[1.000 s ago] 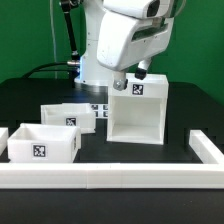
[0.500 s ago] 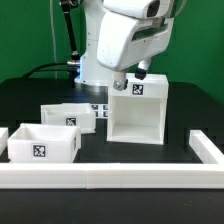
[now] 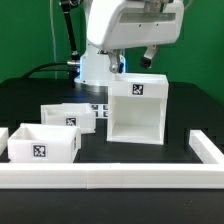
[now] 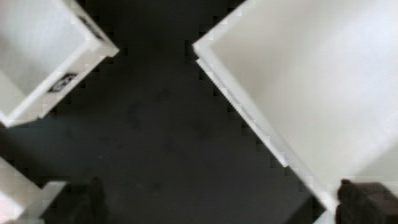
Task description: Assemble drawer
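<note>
In the exterior view you see the drawer's case (image 3: 138, 118) standing upright on the black counter (image 3: 120, 155). Its open front faces the camera, and a square tag sits on the band above the opening. The gripper (image 3: 135, 62) hangs under the white arm (image 3: 125, 25), above the rear of the case's top and apart from it. From this angle you can see its fingers stand wide apart.

To the exterior view's left of the case you have the two trays, open side up. The front tray (image 3: 42, 143) is nearer the camera and has a tag on its facing wall. The rear tray (image 3: 62, 114) sits just behind it and is also tagged. The marker board (image 3: 98, 110) lies flat between the rear tray and the case. A long low rail (image 3: 110, 178) runs across the foreground, with a side run at the exterior view's right.

In the wrist view you look down on dark counter between two white pieces. One is a broad white surface (image 4: 329, 90) with a straight edge. The other white piece (image 4: 36, 50) carries a tag on its rim. You cannot tell which parts these are. The dark fingertips (image 4: 365, 200) are spread wide, with only bare counter between them.
</note>
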Robot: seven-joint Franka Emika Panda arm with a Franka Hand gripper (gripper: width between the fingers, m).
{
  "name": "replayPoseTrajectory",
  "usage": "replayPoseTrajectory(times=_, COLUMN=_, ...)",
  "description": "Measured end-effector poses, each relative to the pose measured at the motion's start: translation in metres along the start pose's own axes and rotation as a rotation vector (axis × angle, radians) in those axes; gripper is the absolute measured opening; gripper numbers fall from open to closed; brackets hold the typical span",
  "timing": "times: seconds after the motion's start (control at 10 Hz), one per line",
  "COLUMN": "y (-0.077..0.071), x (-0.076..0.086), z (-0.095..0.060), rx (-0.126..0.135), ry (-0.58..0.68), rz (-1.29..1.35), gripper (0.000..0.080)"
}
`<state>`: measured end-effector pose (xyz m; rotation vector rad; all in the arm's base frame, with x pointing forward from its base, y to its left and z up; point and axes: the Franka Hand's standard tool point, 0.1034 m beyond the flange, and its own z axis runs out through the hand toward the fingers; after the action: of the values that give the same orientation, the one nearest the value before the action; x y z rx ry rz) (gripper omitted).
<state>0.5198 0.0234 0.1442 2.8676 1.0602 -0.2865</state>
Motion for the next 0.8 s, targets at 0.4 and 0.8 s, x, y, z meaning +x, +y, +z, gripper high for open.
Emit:
replayPoseTrajectory(times=0.4, y=-0.007, x=-0.001, z=-0.001, rx=0.043, ry=0.009, rz=0.422, gripper=0.065)
replayPoseTrajectory(times=0.8, y=-0.029, x=0.005, z=0.003, rx=0.101, ry=0.019, rz=0.875, gripper=0.065)
